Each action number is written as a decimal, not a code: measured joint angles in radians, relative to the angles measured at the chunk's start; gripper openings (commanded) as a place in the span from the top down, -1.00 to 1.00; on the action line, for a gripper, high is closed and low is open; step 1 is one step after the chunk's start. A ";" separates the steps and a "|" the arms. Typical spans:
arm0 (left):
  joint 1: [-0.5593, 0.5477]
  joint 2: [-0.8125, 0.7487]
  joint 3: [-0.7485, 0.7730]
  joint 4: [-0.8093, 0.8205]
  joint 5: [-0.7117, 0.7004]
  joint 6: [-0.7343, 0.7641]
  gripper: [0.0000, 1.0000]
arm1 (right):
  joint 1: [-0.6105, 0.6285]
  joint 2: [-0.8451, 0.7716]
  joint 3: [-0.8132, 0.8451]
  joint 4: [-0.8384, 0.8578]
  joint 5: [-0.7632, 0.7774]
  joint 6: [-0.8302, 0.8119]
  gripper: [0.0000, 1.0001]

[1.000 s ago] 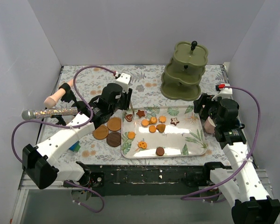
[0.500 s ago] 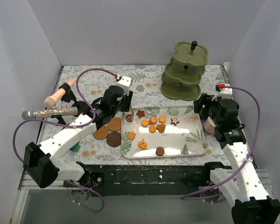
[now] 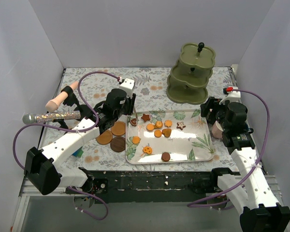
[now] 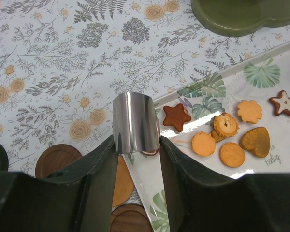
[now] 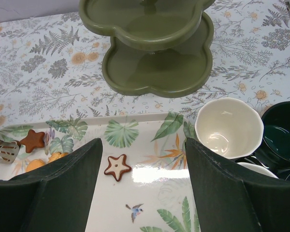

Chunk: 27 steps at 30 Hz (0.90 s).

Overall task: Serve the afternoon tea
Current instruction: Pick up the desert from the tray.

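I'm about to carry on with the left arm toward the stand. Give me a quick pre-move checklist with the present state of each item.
1. Grip: ok, the left gripper is clamped on the tongs.
2. Tongs tip placement: ok, it covers part of the heart biscuit at the left edge of the tray.
3. Biscuit actually pinched: cannot tell, the blade hides it.
4. Drop spot: ok, the tiers of the stand that are in view are bare.
5. Other arm clear: probably ok, the right gripper is open over the tray's right end, by the mugs.
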 measured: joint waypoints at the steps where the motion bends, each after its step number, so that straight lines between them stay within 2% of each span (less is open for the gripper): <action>1: 0.000 0.000 0.000 0.000 0.001 0.000 0.29 | 0.000 0.000 0.000 0.000 0.000 0.000 -0.55; 10: 0.000 0.000 0.006 -0.010 0.009 0.000 0.33 | 0.000 0.000 0.000 0.000 0.000 0.000 -0.55; 27: 0.000 0.014 0.135 -0.064 0.068 -0.003 0.34 | 0.000 0.005 0.000 -0.001 0.000 0.000 -0.55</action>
